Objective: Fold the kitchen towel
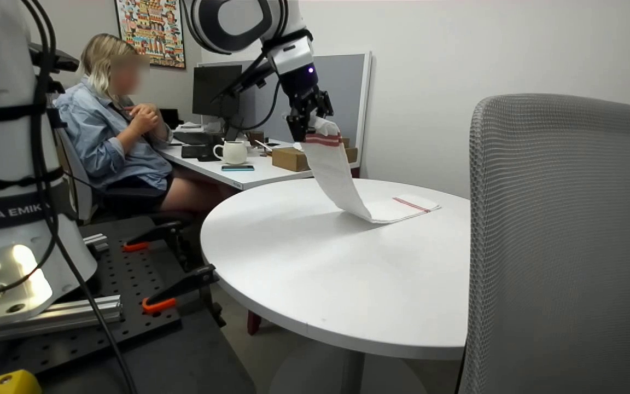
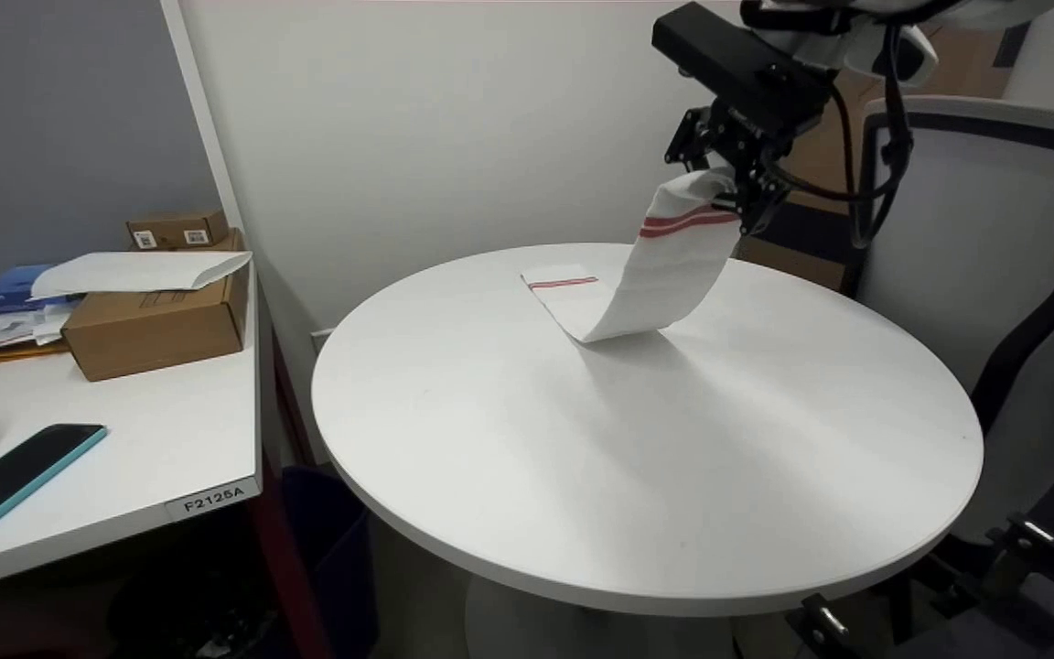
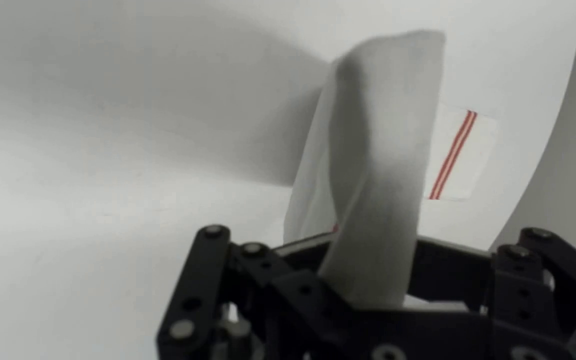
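Observation:
The white kitchen towel with red stripes shows in both exterior views (image 1: 337,172) (image 2: 678,265). Its upper end is raised and curls over at my gripper (image 1: 310,125) (image 2: 721,183). Its lower part bends and lies flat on the round white table (image 1: 315,273) (image 2: 637,458), with a red-striped end on the tabletop. In the wrist view, the towel (image 3: 400,120) rises in a loop between the dark fingers of the gripper (image 3: 368,242). My gripper is shut on the towel well above the table. The pinched edge itself is hidden by the fingers.
A grey mesh chair (image 1: 566,235) stands close to the table; it also shows in an exterior view (image 2: 957,275). A desk beside the table holds a cardboard box (image 2: 161,329), a phone (image 2: 19,471) and a mug (image 1: 233,152). A person (image 1: 112,120) sits at the desk.

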